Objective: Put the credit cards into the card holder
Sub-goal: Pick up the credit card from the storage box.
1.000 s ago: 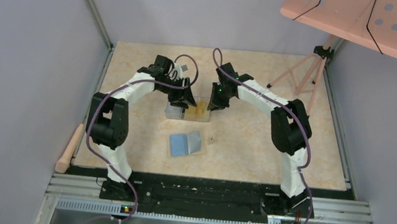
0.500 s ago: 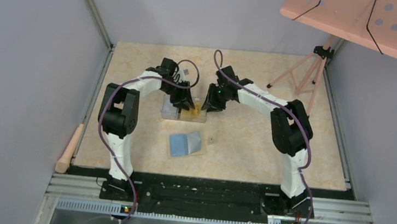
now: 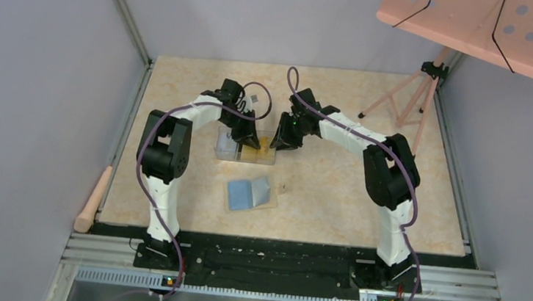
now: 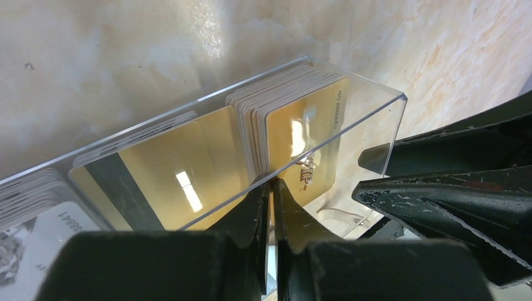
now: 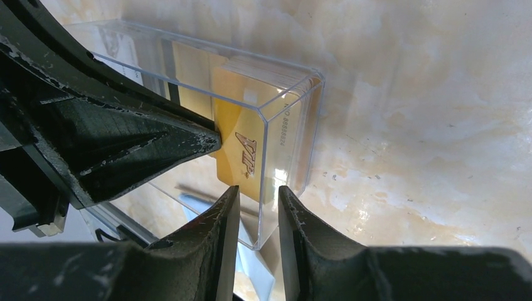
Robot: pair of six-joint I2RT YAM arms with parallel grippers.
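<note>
The left gripper and right gripper are crowding the clear box's right end, blocking passage between them, while open surface is lying around the card holder.

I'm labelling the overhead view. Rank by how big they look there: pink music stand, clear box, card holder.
1. pink music stand, largest, though nearer the camera.
2. clear box and card holder look alike; the box is partly hidden.
</note>
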